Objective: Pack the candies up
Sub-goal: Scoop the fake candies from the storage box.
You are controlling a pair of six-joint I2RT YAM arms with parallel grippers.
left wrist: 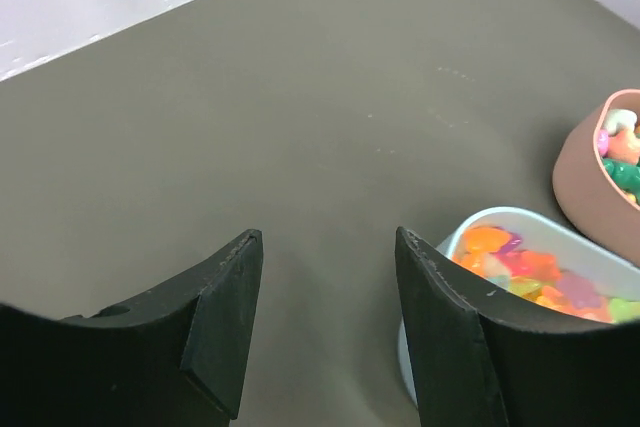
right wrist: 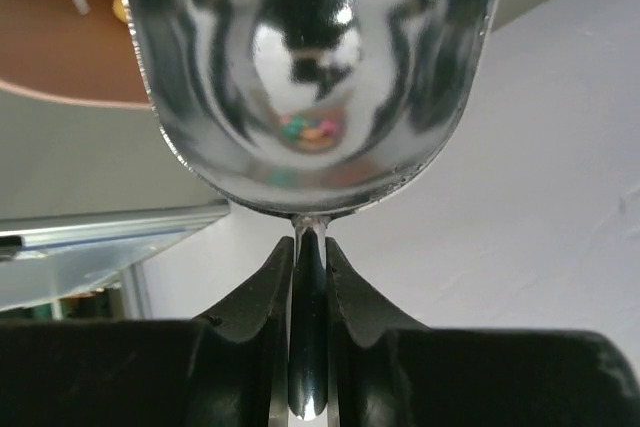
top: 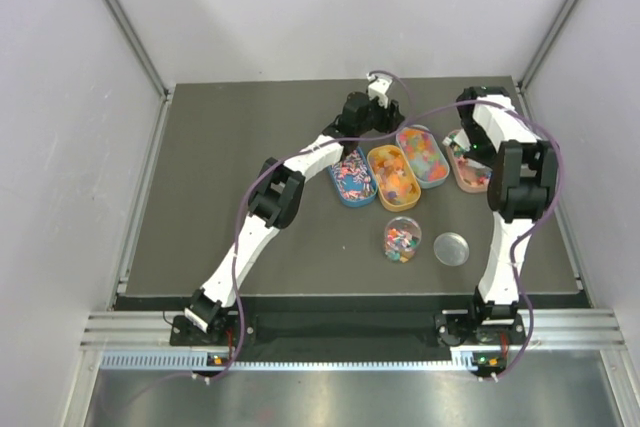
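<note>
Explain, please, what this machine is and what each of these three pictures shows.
This is a robot: a left arm and a right arm bolted at the near edge of a table. The overhead picture looks down on both; the others come from a camera on each wrist. On the table stand four oval trays of candies (blue tray, yellow tray, pale tray, pink tray), a clear jar holding some candies, and its lid. The left hand is open and empty. The right hand is shut on the handle of a silver metal scoop.

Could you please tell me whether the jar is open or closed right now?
Open. The lid lies beside the jar, and candies show inside it from above.
</note>
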